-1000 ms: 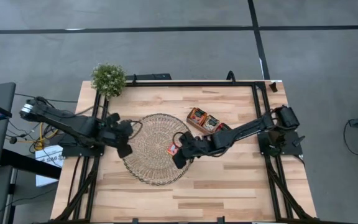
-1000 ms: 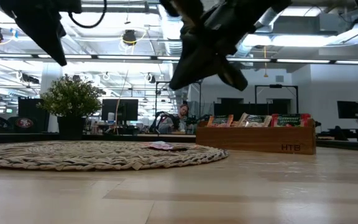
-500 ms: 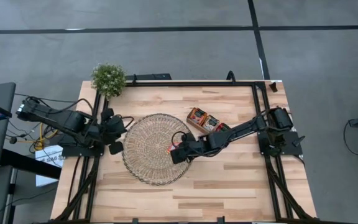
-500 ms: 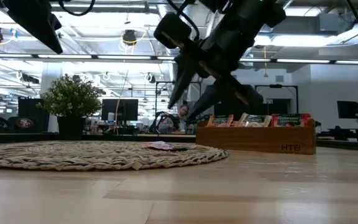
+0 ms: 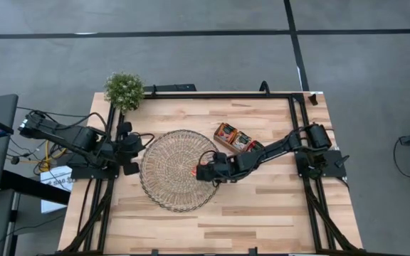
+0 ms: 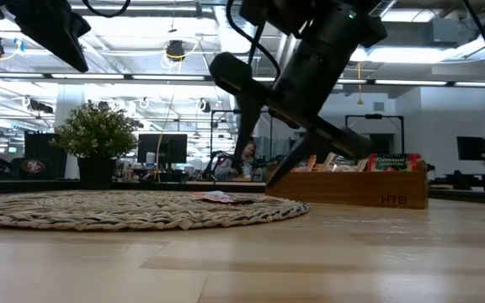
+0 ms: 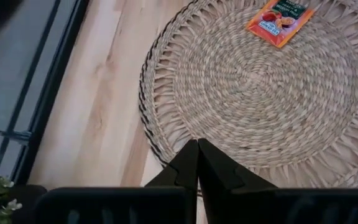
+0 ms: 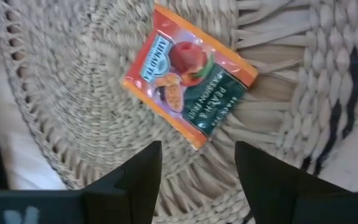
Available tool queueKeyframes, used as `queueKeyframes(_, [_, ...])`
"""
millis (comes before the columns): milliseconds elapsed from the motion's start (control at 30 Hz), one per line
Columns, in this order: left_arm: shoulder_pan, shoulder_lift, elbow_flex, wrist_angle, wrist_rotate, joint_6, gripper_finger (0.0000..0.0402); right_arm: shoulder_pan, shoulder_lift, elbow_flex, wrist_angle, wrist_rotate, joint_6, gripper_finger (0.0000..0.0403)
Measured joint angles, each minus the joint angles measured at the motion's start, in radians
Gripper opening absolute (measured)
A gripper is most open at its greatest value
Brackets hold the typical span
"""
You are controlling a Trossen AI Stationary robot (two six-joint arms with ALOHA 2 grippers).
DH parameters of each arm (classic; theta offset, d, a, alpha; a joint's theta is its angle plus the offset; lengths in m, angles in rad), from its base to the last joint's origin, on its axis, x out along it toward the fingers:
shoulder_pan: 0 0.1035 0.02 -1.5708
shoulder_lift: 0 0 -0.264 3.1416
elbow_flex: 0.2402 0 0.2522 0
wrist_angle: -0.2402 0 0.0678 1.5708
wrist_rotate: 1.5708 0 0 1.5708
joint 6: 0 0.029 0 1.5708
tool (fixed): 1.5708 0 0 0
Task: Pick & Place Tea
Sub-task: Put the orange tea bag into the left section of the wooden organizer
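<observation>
Tea sachet point(image 8: 188, 74): flat square, red-orange, fruit picture, dark green corner with pale lettering. It lies flat on the wicker mat point(image 5: 169, 171), near the mat's rim on the wooden tray point(image 5: 235, 138) side. Right end effector point(image 5: 199, 171) hangs just above it, fingers spread, gripping nothing. Left end effector point(image 7: 197, 163) waits beyond the mat's opposite rim, fingers together, empty.

The right arm stretches low toward the counter's middle, its right gripper point(image 5: 199, 171) angled steeply down with fingers point(image 8: 135, 177) spread apart, holding nothing. The left arm sits folded at the left edge, left gripper point(image 7: 197, 163) fingers pressed together.
</observation>
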Motion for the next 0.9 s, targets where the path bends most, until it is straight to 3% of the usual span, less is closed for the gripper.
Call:
queueKeyframes(133, [0.0, 0.0, 0.0, 0.0, -0.005, 0.02, 0.0, -0.012, 0.0, 0.0, 0.025, 0.002, -0.001, 0.0184])
queueKeyframes(467, [0.0, 0.0, 0.0, 0.0, -0.016, 0.051, 0.0, -0.071, 0.0, 0.0, 0.199, 0.049, -0.187, 0.0167])
queueKeyframes(700, [0.0, 0.0, 0.0, 0.0, -0.043, 0.075, 0.0, -0.13, 0.0, 0.0, 0.197, -0.053, -0.252, 0.0166])
queueKeyframes(900, [0.0, 0.0, 0.0, 0.0, -0.069, 0.075, 0.0, -0.135, 0.0, 0.0, 0.197, -0.058, -0.279, 0.0166])
